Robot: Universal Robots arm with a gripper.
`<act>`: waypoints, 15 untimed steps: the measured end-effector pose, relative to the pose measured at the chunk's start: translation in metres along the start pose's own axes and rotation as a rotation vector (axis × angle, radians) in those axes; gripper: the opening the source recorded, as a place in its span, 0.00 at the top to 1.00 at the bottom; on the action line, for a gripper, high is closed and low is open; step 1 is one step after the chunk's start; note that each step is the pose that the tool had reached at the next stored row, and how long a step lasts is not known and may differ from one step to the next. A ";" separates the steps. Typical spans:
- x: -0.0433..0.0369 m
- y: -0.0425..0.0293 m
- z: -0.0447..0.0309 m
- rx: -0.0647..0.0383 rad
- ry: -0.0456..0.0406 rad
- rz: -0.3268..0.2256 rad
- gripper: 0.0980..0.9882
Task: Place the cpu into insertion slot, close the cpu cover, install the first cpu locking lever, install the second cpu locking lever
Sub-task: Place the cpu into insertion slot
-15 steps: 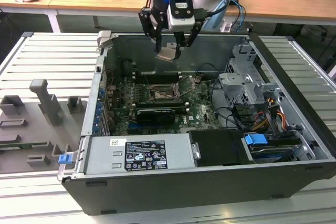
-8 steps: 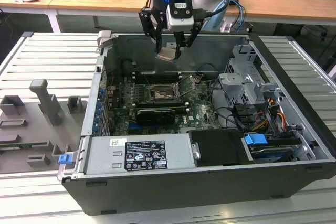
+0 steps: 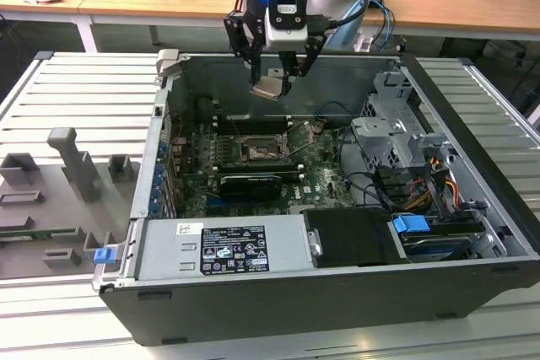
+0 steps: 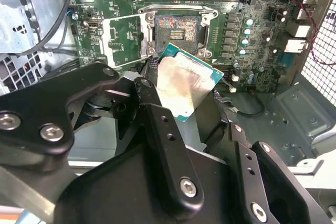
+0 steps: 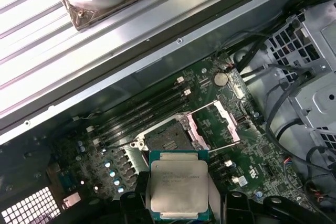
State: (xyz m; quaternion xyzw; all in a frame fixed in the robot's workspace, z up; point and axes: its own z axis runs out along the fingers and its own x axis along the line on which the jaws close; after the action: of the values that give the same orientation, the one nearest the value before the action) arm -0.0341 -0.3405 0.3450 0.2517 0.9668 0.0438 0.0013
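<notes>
While the gripper (image 3: 273, 83) hangs over the open computer case (image 3: 337, 301), its fingers are closed on the chip (image 5: 178, 187), held tilted in the air above the socket (image 5: 167, 138). Placing is the step in hand, and the cover (image 5: 216, 121) lies flipped open. Seating, I judge, calls for levelling the chip and squaring it to the socket. The grip points are hidden beneath the chip, and the socket's pins are too fine to make out.
</notes>
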 end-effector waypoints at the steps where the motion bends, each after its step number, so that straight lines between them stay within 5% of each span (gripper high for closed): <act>1: 0.0000 0.0000 0.0000 0.000 -0.0003 0.004 0.52; 15: 0.0000 0.0000 0.0001 -0.002 -0.0065 0.076 0.52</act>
State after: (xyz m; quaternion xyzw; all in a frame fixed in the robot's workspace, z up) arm -0.0340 -0.3405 0.3449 0.2885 0.9565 0.0437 0.0029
